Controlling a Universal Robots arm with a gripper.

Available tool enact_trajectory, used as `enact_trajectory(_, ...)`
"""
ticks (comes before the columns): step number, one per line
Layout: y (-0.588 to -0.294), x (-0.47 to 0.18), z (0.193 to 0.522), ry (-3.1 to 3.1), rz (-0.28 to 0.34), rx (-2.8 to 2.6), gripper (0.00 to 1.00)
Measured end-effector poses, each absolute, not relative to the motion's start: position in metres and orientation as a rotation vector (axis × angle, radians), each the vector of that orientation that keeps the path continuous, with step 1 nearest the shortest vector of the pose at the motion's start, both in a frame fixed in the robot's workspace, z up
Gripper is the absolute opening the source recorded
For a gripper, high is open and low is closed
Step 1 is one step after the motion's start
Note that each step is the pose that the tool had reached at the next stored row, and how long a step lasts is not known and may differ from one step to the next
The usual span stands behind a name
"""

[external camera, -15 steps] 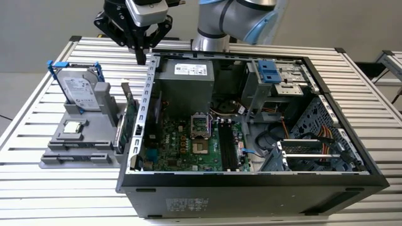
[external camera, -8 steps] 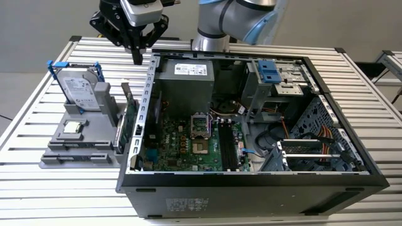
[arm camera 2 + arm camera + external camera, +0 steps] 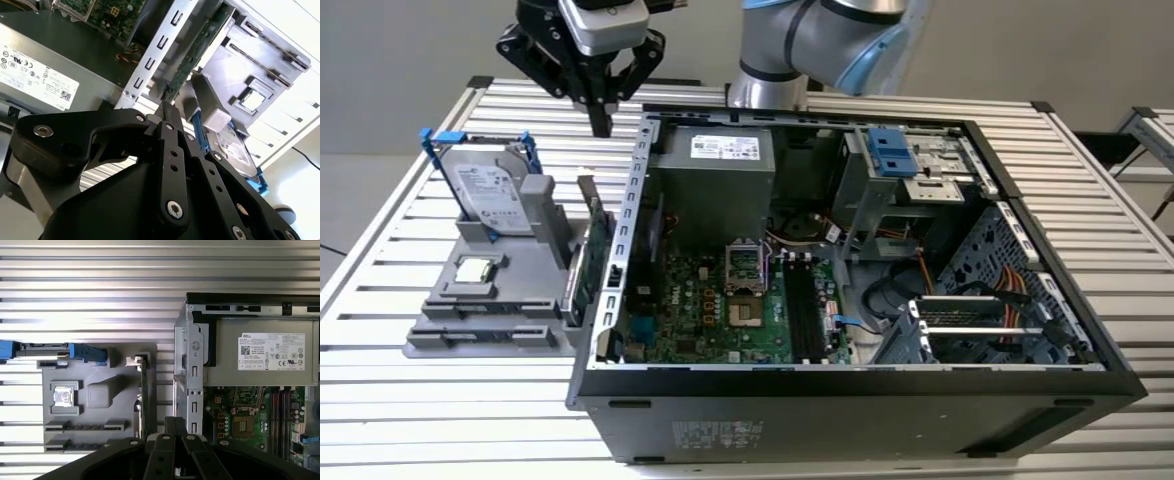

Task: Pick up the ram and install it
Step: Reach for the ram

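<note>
The jaws are pressed together, empty, hanging over the bench (image 3: 454, 420) above the gap between the gray fixture (image 3: 480, 342) and the open case (image 3: 854, 400). The fixture holds a hard drive (image 3: 491, 195) and an upright green card (image 3: 594, 265); where the ram sits, I cannot tell.

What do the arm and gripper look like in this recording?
The arm is a silver-grey tube with rounded joints capped in light blue. The gripper is matte black: angular linkage bars joined by silver pins, tapering to a narrow tip, under a silver-grey body.
</note>
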State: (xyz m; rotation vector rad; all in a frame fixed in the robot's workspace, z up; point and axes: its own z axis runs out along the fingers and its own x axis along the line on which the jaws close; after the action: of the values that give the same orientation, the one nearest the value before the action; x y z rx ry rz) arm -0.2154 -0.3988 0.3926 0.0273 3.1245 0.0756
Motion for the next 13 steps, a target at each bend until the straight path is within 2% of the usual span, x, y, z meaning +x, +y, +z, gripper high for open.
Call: enact_trajectory(13,-0.399,-0.233,0.393,3.125,0.076,0.015,0.00)
